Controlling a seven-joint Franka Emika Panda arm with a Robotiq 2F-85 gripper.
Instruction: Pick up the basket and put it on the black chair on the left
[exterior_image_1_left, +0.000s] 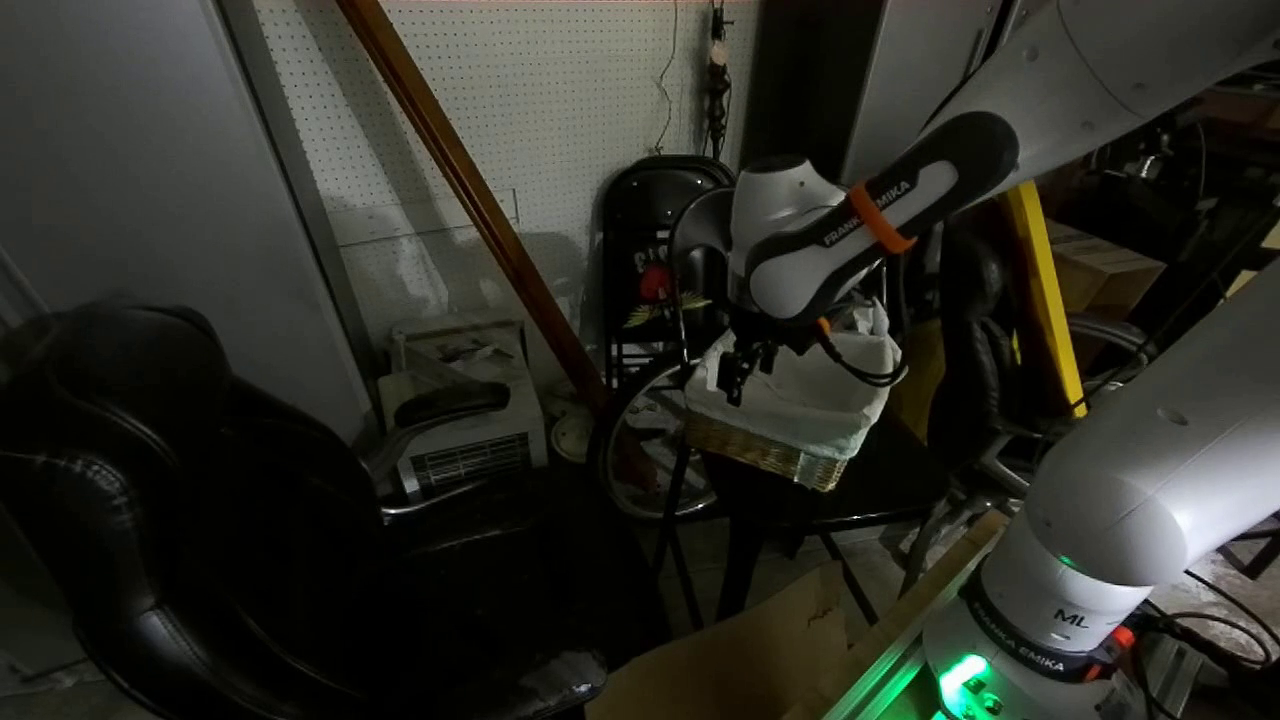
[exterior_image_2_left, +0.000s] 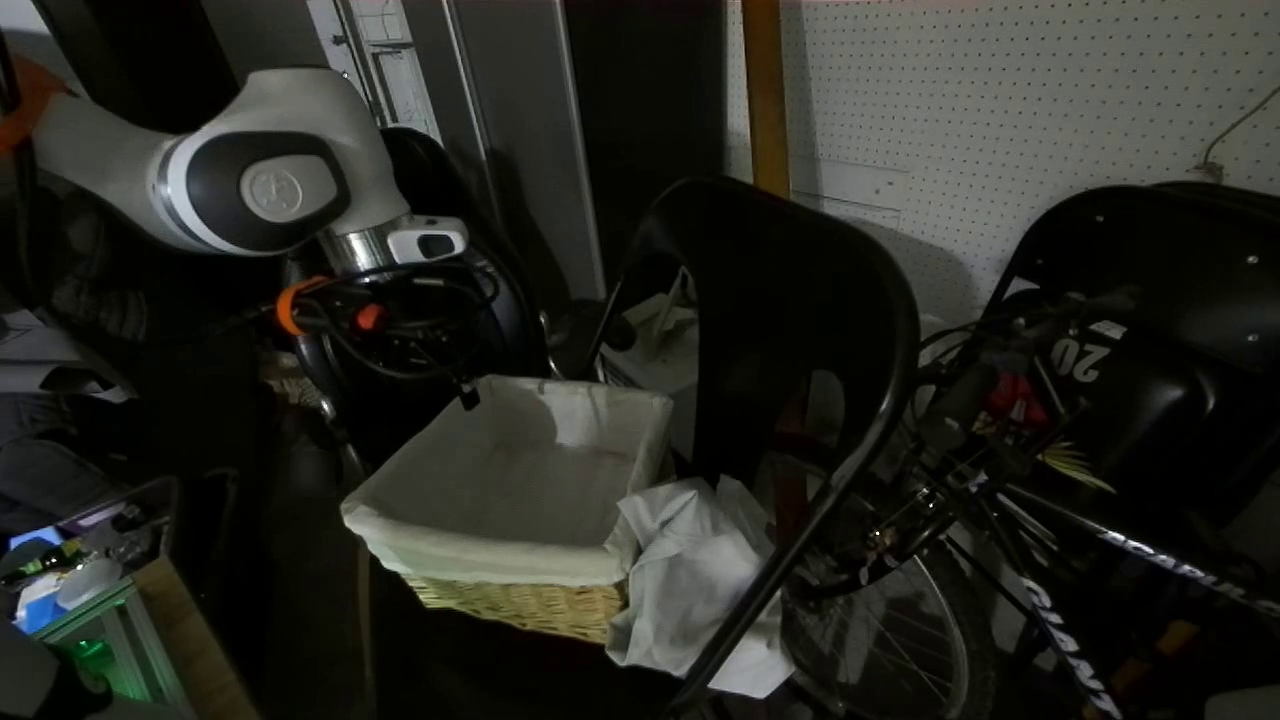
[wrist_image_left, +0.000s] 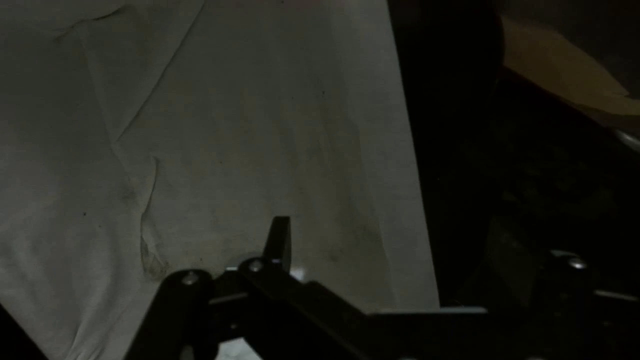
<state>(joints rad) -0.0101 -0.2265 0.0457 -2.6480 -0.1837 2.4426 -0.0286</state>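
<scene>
Plainly, the rectangular tan wicker basket (exterior_image_1_left: 760, 452), fitted with a pale cloth liner (exterior_image_1_left: 800, 405), sat right of centre in the frame, seemingly resting on the seat of a black chair with a rounded back (exterior_image_1_left: 900, 485). The white-and-grey robot arm (exterior_image_1_left: 935, 185) reached in from the upper right. Its dark two-fingered end effector (exterior_image_1_left: 738, 378) hung at the basket's rim; the dim wrist view showed the fingers (wrist_image_left: 281, 242) apart, one nearly lost in shadow, with the liner's edge running between them. Whether they touched the cloth, I couldn't tell. A bulky black leather armchair (exterior_image_1_left: 270, 500) filled the lower left. In an exterior view, crumpled white material (exterior_image_2_left: 700, 590) lay against the basket's side, low centre.
</scene>
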